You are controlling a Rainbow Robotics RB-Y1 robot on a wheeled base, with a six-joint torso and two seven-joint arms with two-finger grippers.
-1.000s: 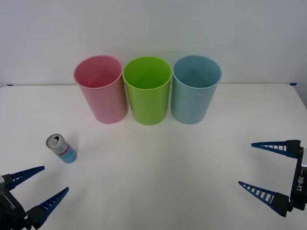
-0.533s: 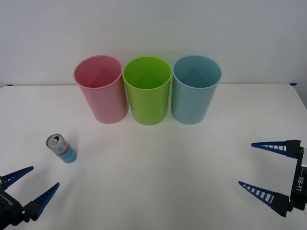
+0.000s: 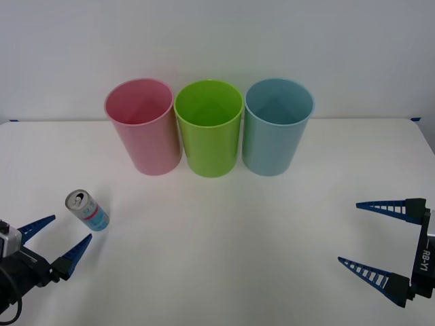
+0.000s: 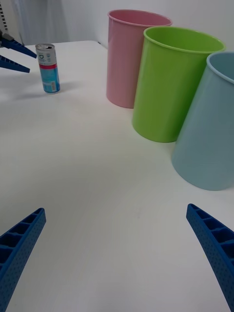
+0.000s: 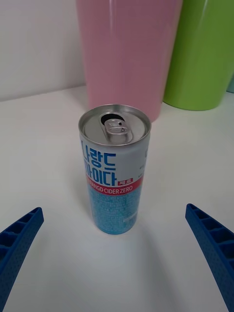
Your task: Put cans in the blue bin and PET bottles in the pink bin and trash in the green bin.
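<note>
Your left pincer (image 3: pixel 58 242), wide open, has swung down toward the upright cider can (image 3: pixel 87 210) at eleven o'clock of it on the surface (image 3: pixel 224 238), lining up a grasp for the blue bin (image 3: pixel 275 136); right pincer (image 3: pixel 380 238) waits open.

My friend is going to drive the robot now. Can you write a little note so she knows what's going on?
Left gripper: open, low near the table's left front, just short of the can. It holds nothing.
Right gripper: open, parked at the right side.
The can stands upright on the table, apart from the bins.
At the back, in a row: pink bin, green bin, blue bin.
Done: nothing sorted.
Left: grab the can, drop it in the blue bin.
</note>
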